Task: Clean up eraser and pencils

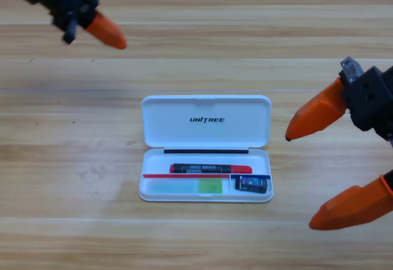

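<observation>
The white case (206, 121) lies open in the middle of the table, its lid folded back. In its tray (145, 191) the black pencil with red ends (210, 168) lies along the upper slot. A flat red strip (184, 187) lies below it, and the small dark eraser (252, 185) sits in the lower right corner. My right gripper (299, 182) is open just to the right of the case, touching nothing, with nothing between its orange jaws. My left gripper (105, 30) is far off at the top left, showing as a single orange tip, shut and empty.
Bare wooden table surrounds the case on all sides. The right arm's black body (374, 98) sits at the right edge of the picture.
</observation>
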Controlling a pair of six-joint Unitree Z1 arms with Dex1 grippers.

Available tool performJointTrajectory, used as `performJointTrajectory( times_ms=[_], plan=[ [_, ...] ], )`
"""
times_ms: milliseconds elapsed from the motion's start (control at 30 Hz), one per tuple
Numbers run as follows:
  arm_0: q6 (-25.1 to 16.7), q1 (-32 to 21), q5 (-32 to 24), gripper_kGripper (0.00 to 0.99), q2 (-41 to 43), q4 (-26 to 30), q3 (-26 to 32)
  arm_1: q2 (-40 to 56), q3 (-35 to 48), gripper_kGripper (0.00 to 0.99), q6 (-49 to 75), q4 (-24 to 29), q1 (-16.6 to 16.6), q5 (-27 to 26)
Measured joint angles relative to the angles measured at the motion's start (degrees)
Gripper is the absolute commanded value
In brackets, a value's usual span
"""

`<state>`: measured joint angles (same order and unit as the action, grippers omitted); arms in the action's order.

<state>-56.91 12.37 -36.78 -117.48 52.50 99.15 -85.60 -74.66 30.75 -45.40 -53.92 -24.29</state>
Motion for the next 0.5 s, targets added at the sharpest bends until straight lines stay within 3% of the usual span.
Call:
performJointTrajectory(
  times_ms=[100,267,500],
  plan=[
    [0.7,-0.4,-2.8,0.0,-5.7,2.8,6.9,0.0,0.0,0.973,-0.4,0.0,0.0,-0.2],
    [-1.3,-1.0,-7.2,0.0,-18.1,15.0,22.6,0.0,0.0,0.973,-0.6,0.0,0.1,-0.3],
    [-3.7,-1.0,-10.9,0.0,-25.4,17.5,23.8,0.3,0.0,0.973,-0.7,0.0,0.1,-0.4]
  ],
)
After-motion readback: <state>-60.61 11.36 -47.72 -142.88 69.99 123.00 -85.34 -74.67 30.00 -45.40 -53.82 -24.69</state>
